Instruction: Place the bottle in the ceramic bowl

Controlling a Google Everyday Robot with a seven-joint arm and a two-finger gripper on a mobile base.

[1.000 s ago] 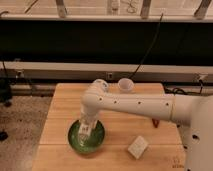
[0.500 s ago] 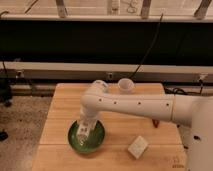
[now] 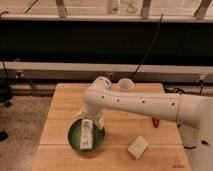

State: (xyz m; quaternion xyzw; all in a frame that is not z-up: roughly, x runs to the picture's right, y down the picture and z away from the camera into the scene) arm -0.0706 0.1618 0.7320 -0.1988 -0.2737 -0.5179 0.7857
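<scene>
A green ceramic bowl (image 3: 75, 139) sits at the front left of the wooden table (image 3: 120, 115). A clear bottle with a white label (image 3: 87, 135) lies inside the bowl, tilted, its top toward the arm. My gripper (image 3: 92, 120) hangs from the white arm just above the bowl's far rim, at the bottle's upper end. I cannot see whether it touches the bottle.
A white cup (image 3: 125, 85) stands at the table's far edge. A white packet (image 3: 138, 147) lies at the front right of the bowl. A small red object (image 3: 155, 122) lies under the arm at the right. A black wall and cables run behind the table.
</scene>
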